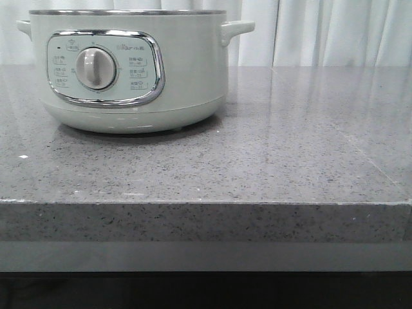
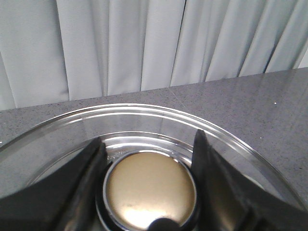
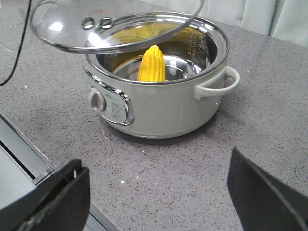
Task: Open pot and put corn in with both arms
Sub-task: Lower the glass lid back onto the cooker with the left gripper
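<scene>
Now, the corn lies on the bottom of the pot, its yellow kernels mirrored in the metal. The pot sits on the grey speckled bench, control panel and knob facing me, one side handle jutting out.

Above the pot's open mouth hangs the glass lid, tilted, one edge overlapping the rim, clear of the corn below. My left gripper is pinching the lid's round brass-coloured knob, a dark finger pressed to each side of it, the clear dome of the lid curving out ahead of the fingers. Beyond the lid's rim, bench and then pale curtains.

My right gripper hangs well back from the pot, spread wide, nothing between the two dark fingers; the pot lies ahead of it across a stretch of bare bench.

From the front view, the pot sits toward my left side of the bench, chrome-framed panel forward; neither gripper shows there.
</scene>
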Available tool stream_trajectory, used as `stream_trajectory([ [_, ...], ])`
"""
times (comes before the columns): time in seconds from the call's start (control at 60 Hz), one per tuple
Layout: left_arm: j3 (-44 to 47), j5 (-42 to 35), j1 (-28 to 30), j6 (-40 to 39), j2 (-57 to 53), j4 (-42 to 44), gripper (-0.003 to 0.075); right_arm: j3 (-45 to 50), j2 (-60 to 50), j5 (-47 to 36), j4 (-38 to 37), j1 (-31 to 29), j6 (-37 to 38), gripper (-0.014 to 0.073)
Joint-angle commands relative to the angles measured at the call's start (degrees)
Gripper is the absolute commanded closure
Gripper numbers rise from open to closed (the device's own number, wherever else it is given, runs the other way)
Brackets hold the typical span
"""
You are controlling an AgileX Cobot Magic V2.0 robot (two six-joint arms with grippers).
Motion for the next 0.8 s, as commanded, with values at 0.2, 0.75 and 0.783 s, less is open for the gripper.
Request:
stream_trajectory([
  [0.2, -6.5, -10.0, -1.0, 0.2, 4.9, -0.6, 0.0513, -1.5, -0.4, -4.2, 0.4, -0.2, -0.1, 0.0],
  [0.75, -7.0, -12.0, -0.9, 0.4, 9.2, 1.0, 0.0513, -1.5, -0.4, -4.2, 0.4, -0.2, -0.1, 0.0],
  [0.783, -7.0, -12.1, -0.9, 0.4, 9.3, 1.1, 0.0513, -1.5, -0.4, -4.2, 0.4, -0.2, -0.1, 0.0],
])
